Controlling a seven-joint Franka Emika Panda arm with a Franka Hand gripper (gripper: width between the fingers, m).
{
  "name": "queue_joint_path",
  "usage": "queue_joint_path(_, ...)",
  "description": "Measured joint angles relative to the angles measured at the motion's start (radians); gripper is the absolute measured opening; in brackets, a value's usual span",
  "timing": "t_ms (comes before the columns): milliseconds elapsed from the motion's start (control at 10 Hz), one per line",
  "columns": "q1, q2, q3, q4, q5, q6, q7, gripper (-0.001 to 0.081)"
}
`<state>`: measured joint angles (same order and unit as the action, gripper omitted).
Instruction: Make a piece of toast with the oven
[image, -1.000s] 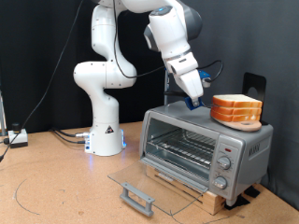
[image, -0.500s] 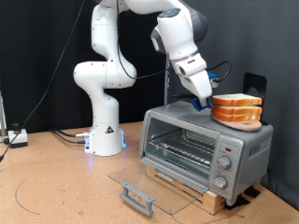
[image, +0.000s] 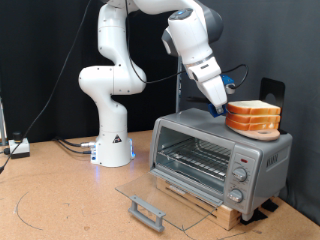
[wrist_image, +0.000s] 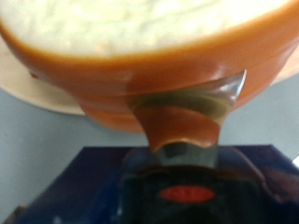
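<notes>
The silver oven (image: 215, 150) stands at the exterior view's lower right with its glass door (image: 165, 192) dropped open and its wire rack bare. A stack of bread slices (image: 252, 117) sits on a plate on the oven's roof. No single slice shows apart from that stack. My gripper (image: 220, 110) hangs just above the roof, close against the stack's left side. In the wrist view the stack (wrist_image: 140, 47) fills the frame, with a held tool's metal blade in front of its orange crust.
The door's grey bar handle (image: 146, 211) lies low over the wooden table. The oven's knobs (image: 238, 178) are on its right panel. The arm's white base (image: 112, 145) stands to the oven's left. A pale plate (wrist_image: 37, 93) shows under the stack.
My gripper has moved to the exterior view's right, from over the oven's roof to right beside the stack. The stack and the oven have not moved.
</notes>
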<state>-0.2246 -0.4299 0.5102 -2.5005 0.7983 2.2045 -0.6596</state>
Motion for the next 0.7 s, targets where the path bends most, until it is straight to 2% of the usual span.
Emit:
queue_joint_path(300, 0.0, 0.004, -0.066, 0.033, 0.063, -0.032, -0.069, 0.041)
queue_joint_path(500, -0.005, 0.002, -0.113, 0.057, 0.055, -0.085, -0.098, 0.041)
queue_joint_path(700, -0.008, 0.003, -0.12, 0.061, 0.05, -0.103, -0.1, 0.041)
